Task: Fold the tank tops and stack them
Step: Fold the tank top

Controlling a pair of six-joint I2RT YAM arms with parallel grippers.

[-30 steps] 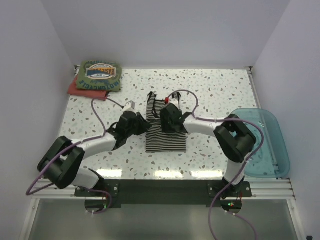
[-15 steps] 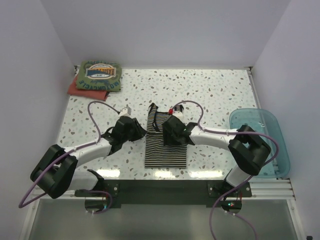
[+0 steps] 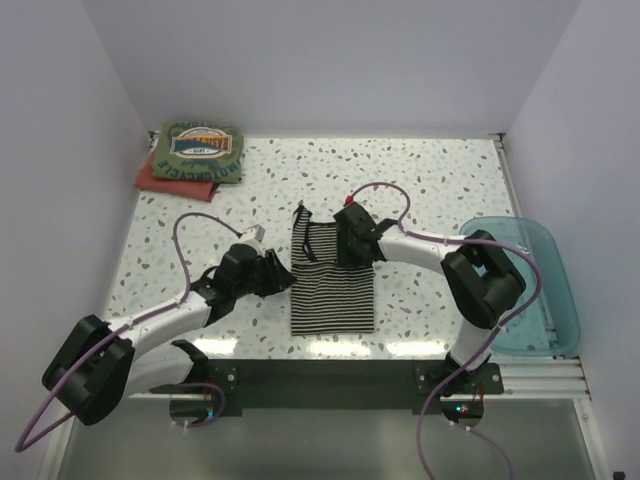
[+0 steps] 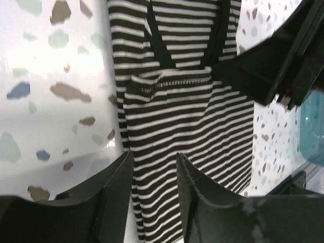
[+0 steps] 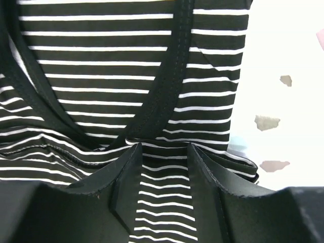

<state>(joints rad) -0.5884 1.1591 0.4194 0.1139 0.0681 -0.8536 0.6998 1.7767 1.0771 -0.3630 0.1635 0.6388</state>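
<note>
The black-and-white striped tank top [image 3: 332,285] lies flat mid-table, straps at the far end, with a hem edge crossing its middle. It also shows in the left wrist view [image 4: 177,101] and the right wrist view [image 5: 101,66]. My left gripper [image 3: 280,275] is open at the top's left edge, its jaws low over the cloth [image 4: 154,159]. My right gripper [image 3: 350,250] is open over the upper middle of the top, jaws astride the hem edge [image 5: 164,149]. The folded olive green tank top [image 3: 198,152] lies on a red one [image 3: 158,180] at the back left. No mustard top shows.
The translucent blue basket [image 3: 545,300] stands at the table's right edge, beside the right arm's base. White walls close in the left, right and back. Cables loop above both arms.
The striped top slid toward the near edge. My right gripper has since moved up to the top's upper middle. My left arm pulled back toward the near left, its gripper staying by the left edge.
</note>
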